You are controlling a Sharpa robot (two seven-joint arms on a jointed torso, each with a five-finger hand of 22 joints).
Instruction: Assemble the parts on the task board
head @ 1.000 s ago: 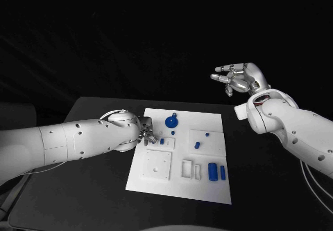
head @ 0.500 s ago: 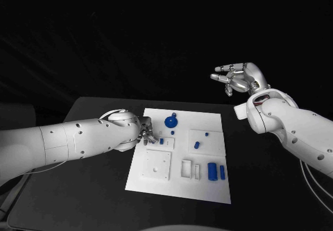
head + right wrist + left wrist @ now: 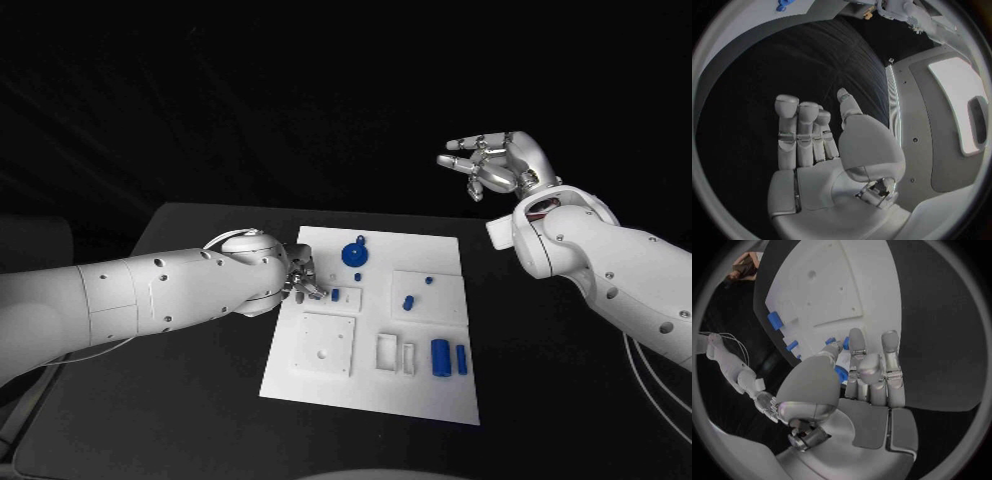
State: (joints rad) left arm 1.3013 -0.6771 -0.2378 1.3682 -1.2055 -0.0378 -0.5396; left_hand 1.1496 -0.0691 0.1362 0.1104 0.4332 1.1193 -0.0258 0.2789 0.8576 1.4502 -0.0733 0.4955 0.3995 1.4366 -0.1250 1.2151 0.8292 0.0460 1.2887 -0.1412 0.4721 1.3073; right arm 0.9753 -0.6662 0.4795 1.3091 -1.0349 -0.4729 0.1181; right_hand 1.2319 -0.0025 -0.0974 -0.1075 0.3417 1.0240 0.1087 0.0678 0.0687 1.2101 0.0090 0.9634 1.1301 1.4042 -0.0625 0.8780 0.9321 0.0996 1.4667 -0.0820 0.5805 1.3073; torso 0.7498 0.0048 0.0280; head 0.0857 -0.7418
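Over the task board (image 3: 378, 395), left hand (image 3: 302, 280) (fingers down).

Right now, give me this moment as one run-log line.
left robot hand: fingers at a small blue part on the task board, grip unclear | right robot hand: raised off the board, holding nothing

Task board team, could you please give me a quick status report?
Left hand down at the task board, fingers closed around a small blue part. Right hand raised, open, empty. Nothing obstructing.
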